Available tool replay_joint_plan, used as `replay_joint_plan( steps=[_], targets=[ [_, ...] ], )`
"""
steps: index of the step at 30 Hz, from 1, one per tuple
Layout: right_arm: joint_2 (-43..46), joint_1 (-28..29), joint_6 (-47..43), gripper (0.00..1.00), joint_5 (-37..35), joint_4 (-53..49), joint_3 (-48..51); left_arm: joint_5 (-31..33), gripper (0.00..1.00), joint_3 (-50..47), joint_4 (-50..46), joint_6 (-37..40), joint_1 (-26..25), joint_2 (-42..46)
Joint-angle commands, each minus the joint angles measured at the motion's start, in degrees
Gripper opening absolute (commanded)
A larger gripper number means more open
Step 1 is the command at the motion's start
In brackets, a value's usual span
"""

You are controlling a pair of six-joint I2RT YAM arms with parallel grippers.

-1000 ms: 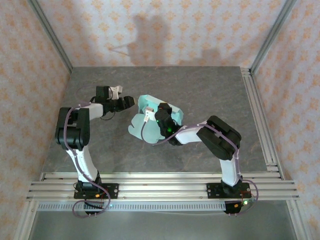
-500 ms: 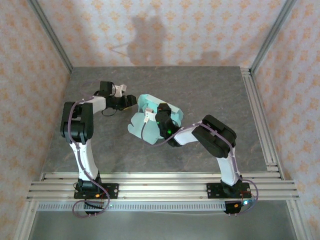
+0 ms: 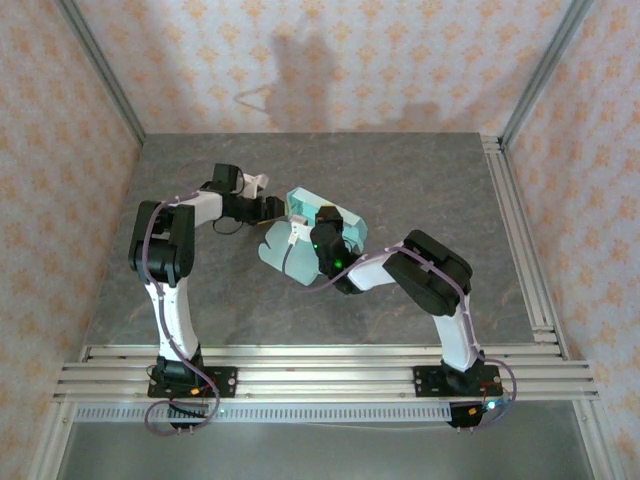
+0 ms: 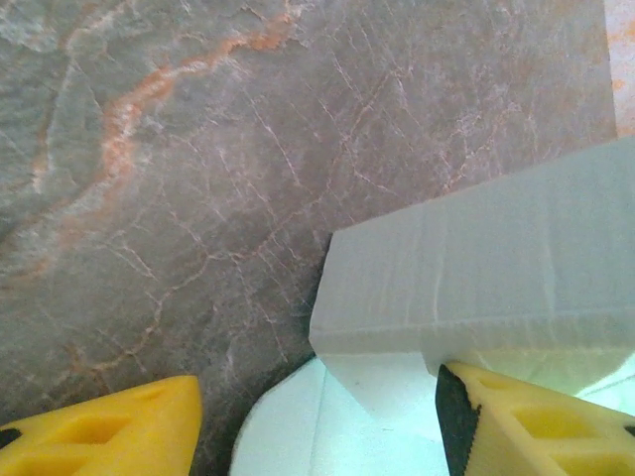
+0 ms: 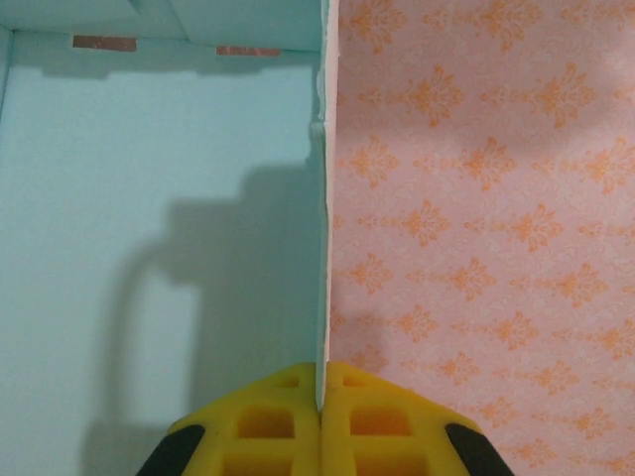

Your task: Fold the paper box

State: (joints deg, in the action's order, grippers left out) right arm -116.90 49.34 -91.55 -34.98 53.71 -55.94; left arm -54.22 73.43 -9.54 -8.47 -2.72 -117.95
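Grey marbled tabletop (image 3: 420, 190) carries the paper box (image 3: 278, 248) near its middle, slightly left of centre. From above we see pale mint card with one rounded flap lying flat towards the near left, and the rest raised under the right arm's wrist. In the left wrist view the box (image 4: 476, 268) shows as a raised wall with a sharp corner above a flat flap, with the veined table (image 4: 198, 149) beyond. In the right wrist view we look along the inside of the box (image 5: 149, 198), a floor and one thin upright wall seen edge-on.

We find the right gripper (image 5: 320, 382) pinched closed on that upright wall, its yellow fingers (image 5: 263, 421) meeting on the card's edge. From above, the right gripper (image 3: 326, 224) sits over the box's right part.

The left gripper (image 3: 276, 207) comes in from the left at the box's far left corner. Its jaws stand wide apart around the corner and the flap in the left wrist view (image 4: 317, 436), holding nothing. One finger (image 4: 536, 426) lies right against the wall's lower edge, but we cannot tell whether it presses.

Orange-patterned wallpaper (image 3: 350, 60) closes the far side, and aluminium rails (image 3: 320, 365) run along the near edge.
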Motion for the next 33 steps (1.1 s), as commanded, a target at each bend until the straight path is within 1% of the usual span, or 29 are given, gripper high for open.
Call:
replay_joint_plan(
  steps=[1, 14, 19, 22, 25, 30, 33],
  targets=[
    [-0.96, 0.12, 0.66, 0.0, -0.42, -1.27, -1.44, -1.09, 0.65, -1.53, 0.19, 1.74, -1.12, 2.77],
    [-0.51, 0.14, 1.36, 0.0, -0.09, -3.17, -1.89, -0.73, 0.65, -0.22, -0.52, 2.17, -3.38, 2.62],
    [-0.35, 0.23, 1.74, 0.0, 0.27, -3.67, -2.13, 1.8, 0.65, 0.44, 0.56, -0.65, -3.65, 1.95],
    [0.17, 0.39, 3.17, 0.0, 0.98, -5.75, -2.15, 2.84, 0.64, 0.01, 4.0, -4.32, -4.13, 2.08],
    [1.26, 0.66, 5.36, 0.0, 1.96, -8.91, -1.98, 5.55, 0.58, -1.12, 6.68, -6.72, -4.77, 3.11],
    [3.83, 0.93, 10.96, 0.0, 4.59, -16.95, -1.98, 5.41, 0.55, -1.12, 7.92, -8.3, -5.45, 2.92],
    [4.4, 1.11, 12.07, 0.0, 5.22, -18.09, -1.72, 4.96, 0.54, -0.71, 7.92, -8.49, -5.53, 2.47]
  ],
)
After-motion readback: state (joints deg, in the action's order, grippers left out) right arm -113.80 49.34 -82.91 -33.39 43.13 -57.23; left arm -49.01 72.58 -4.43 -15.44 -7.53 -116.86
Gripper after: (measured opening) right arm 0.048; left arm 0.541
